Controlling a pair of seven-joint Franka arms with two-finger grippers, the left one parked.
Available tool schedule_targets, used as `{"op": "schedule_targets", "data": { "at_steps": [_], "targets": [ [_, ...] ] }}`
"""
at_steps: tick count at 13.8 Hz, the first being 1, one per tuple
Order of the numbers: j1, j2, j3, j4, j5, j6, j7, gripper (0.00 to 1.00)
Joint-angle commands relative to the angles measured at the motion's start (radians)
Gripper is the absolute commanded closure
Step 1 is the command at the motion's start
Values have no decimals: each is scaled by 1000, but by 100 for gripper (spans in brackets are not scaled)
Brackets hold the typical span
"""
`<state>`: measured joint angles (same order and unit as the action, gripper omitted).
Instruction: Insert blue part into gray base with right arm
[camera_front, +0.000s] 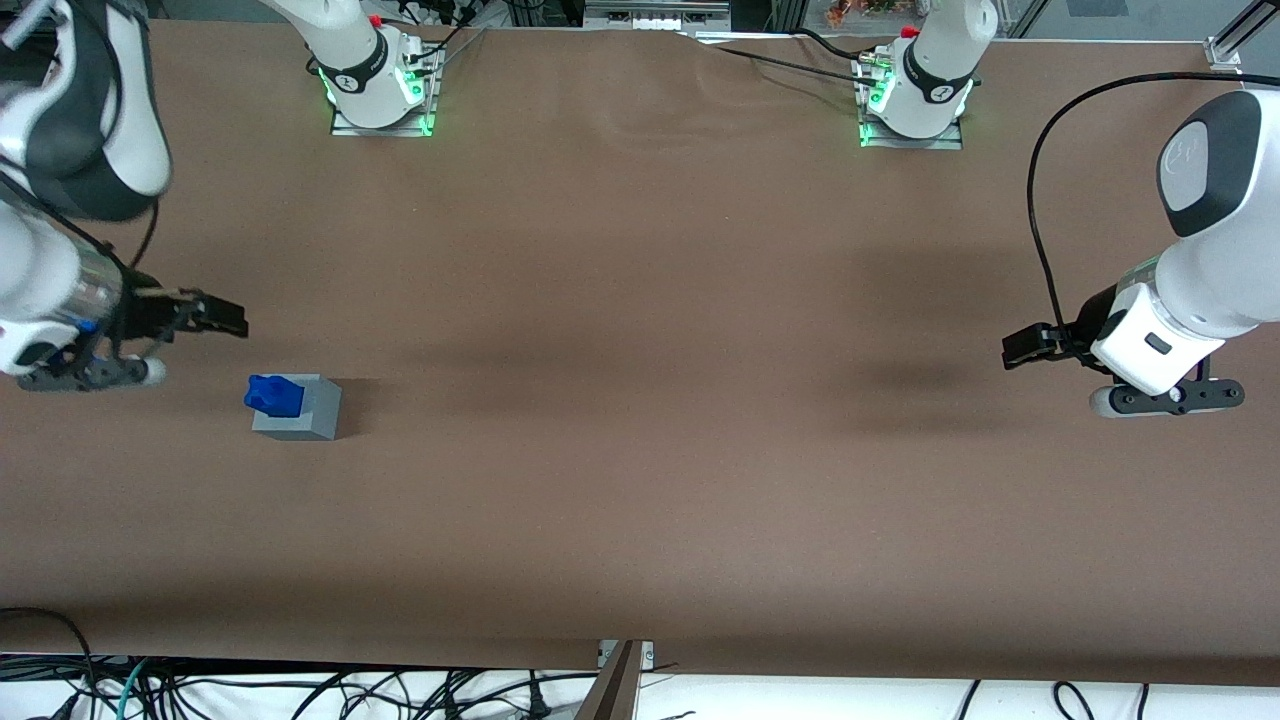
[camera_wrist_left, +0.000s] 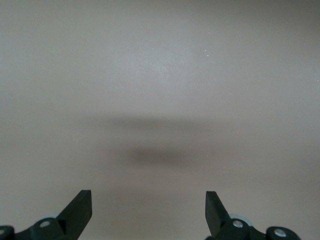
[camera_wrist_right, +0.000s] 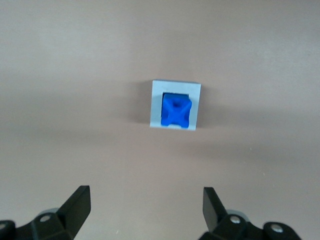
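The blue part (camera_front: 272, 394) sits in the recess of the gray base (camera_front: 305, 415), its notched top sticking up above the cube's top face. In the right wrist view the blue part (camera_wrist_right: 175, 110) fills the square recess of the gray base (camera_wrist_right: 196, 105). My right arm's gripper (camera_front: 225, 320) hangs above the table, farther from the front camera than the base and toward the working arm's end. It is open, nothing between its fingers (camera_wrist_right: 79, 201), and well apart from the base.
Brown cloth covers the table (camera_front: 640, 450). Two arm bases (camera_front: 378, 80) with green lights stand at the table's edge farthest from the front camera. Cables lie on the floor below the near edge.
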<state>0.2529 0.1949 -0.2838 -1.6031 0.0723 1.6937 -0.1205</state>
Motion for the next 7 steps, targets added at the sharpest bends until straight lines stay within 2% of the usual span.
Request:
{"op": "schedule_targets", "data": {
  "at_steps": [1,3,5,6,7],
  "targets": [
    [0,-37,6,107,-43,-110,-8,1],
    [-1,1,5,166,-48,-134,-7,1],
    [15,93,6,288,-159,-146,-14,1],
    [28,107,8,316,-161,-170,-1,1],
    [32,106,5,316,-134,-164,2,1]
  ]
}}
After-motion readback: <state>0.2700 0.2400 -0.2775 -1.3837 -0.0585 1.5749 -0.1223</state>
